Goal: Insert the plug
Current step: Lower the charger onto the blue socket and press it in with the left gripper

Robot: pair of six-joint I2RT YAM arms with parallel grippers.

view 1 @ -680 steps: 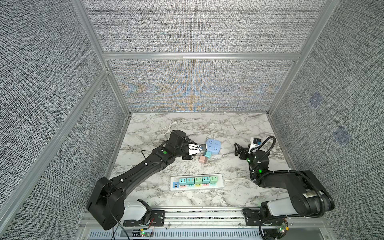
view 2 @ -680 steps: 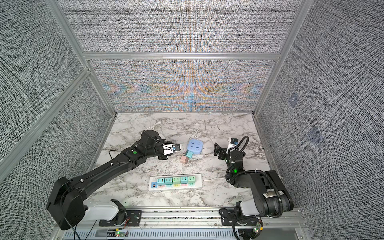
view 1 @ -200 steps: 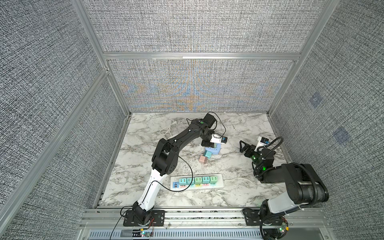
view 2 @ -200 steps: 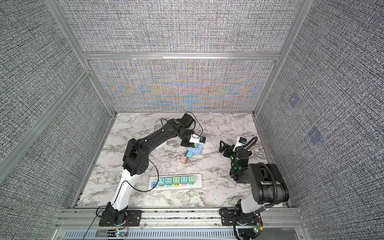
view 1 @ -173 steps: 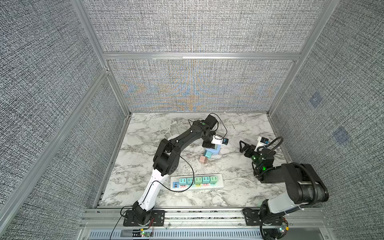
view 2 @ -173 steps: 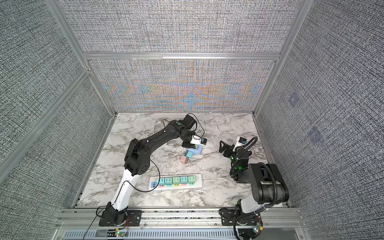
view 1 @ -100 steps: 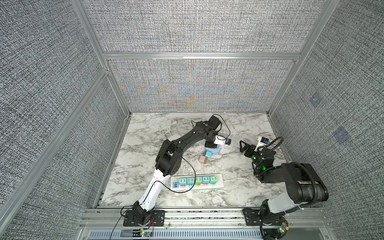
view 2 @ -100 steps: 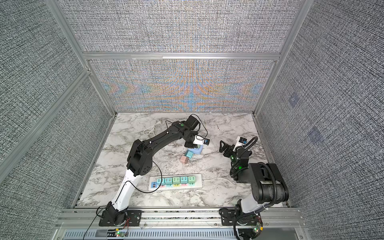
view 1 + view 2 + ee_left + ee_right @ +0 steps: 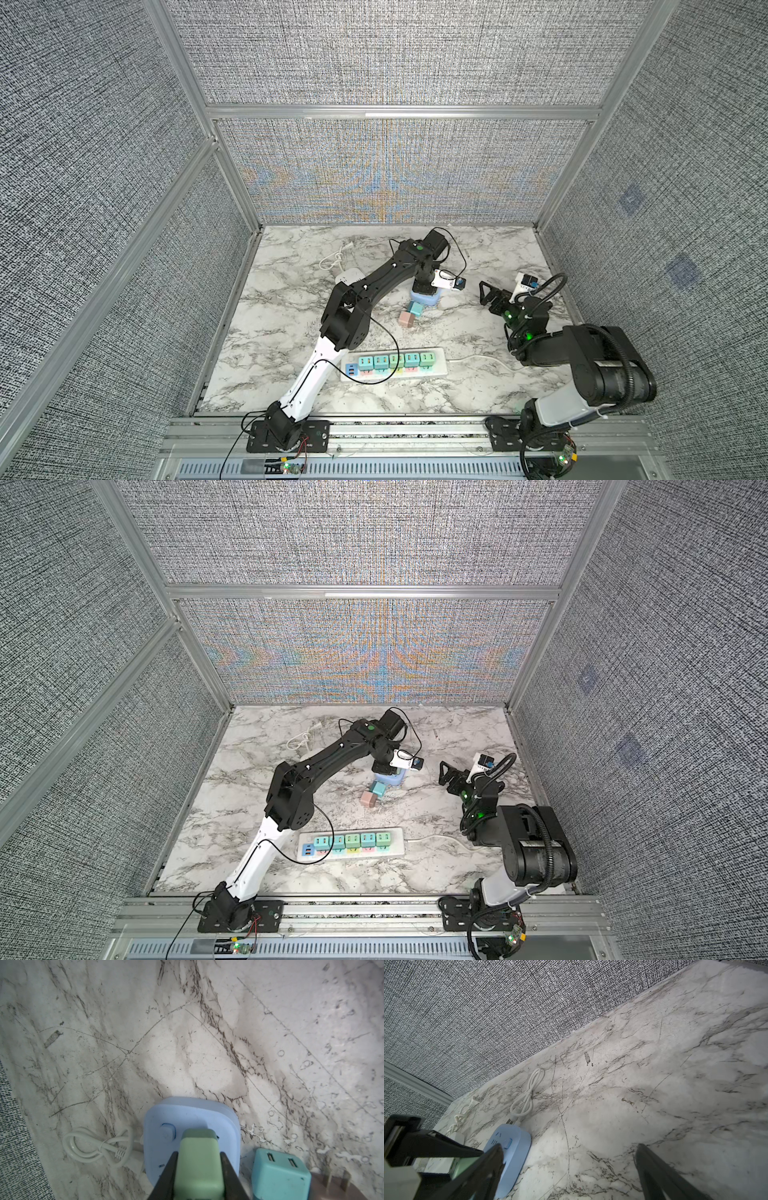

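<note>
At the left rear of the marble surface (image 9: 282, 332) lay a coiled white cord (image 9: 334, 262). Right of it, the left tool (image 9: 198, 1152) pinched a green plug (image 9: 197, 1169) from both sides, its end against the top face of the blue socket block (image 9: 187, 1111). A teal adapter (image 9: 278, 1172) sat just beside that block. Far right, the right tool (image 9: 568, 1148) hung spread wide, holding nothing.

Green plug (image 9: 198, 1159), blue socket (image 9: 154, 1118)

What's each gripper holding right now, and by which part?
The left gripper is shut on the green plug, pinching its two opposite sides, over the blue socket. The right gripper is open, holding nothing.
</note>
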